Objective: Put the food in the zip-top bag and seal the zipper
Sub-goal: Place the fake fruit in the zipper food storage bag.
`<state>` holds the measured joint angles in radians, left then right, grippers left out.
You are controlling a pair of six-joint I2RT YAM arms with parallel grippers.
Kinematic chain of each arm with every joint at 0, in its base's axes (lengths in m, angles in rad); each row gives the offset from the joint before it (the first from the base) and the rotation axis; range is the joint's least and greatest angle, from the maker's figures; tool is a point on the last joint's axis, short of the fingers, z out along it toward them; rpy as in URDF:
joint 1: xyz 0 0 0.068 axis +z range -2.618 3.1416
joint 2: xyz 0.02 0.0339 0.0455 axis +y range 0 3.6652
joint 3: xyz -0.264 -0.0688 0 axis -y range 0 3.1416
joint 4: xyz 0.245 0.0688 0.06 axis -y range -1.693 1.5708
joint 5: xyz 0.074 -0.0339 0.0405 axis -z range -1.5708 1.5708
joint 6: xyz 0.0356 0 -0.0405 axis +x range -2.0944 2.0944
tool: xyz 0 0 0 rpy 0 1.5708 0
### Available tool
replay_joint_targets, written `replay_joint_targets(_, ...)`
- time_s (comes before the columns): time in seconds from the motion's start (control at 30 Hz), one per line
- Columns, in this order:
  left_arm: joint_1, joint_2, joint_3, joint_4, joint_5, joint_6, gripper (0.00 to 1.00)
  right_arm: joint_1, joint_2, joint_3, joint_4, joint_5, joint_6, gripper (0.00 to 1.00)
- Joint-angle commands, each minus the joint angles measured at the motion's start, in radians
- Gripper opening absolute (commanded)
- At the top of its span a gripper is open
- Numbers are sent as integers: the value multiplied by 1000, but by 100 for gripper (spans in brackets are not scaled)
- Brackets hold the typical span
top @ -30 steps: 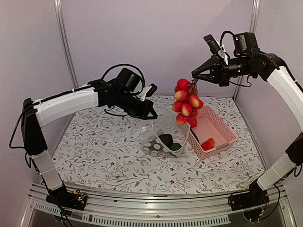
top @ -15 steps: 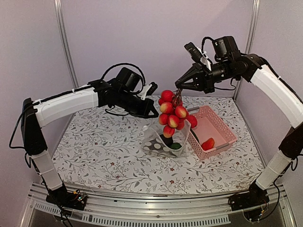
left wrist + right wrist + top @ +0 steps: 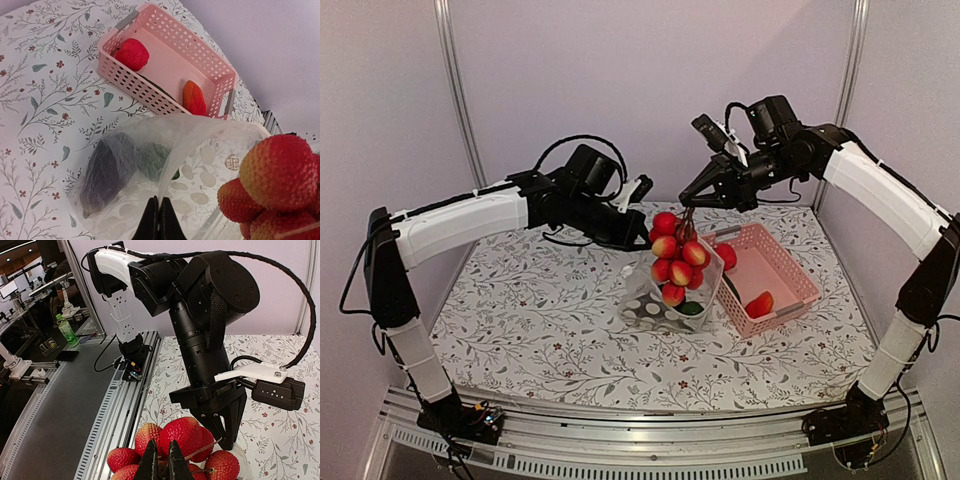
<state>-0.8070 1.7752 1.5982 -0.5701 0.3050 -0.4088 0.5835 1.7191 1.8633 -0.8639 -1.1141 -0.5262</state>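
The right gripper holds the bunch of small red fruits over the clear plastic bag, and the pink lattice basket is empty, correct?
No: the left wrist view shows the pink lattice basket holding a round red fruit and an orange-red piece. The right gripper does hold the bunch of small red fruits over the clear plastic bag.

The zip-top bag is clear, crinkly, faintly glossy plastic, the pink basket smooth perforated plastic, the red fruit cluster pebbled and matt, the surface matt floral print.
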Motion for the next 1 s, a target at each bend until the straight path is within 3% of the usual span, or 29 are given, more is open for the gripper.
replay_joint_targets(0.0,-2,-30,-25,13,-5,8,0,7,17,-34,-22,-20,-36,0)
replay_joint_targets(0.47,-1,-50,-62,24,0,20,0,-18,28,-58,2,71,10,0)
replay_joint_targets(0.63,-2,-55,-63,24,4,24,0,-21,29,-79,38,183,44,0)
replay_joint_targets(0.97,-2,-56,-44,25,-8,21,0,-7,12,-143,31,271,-1,0)
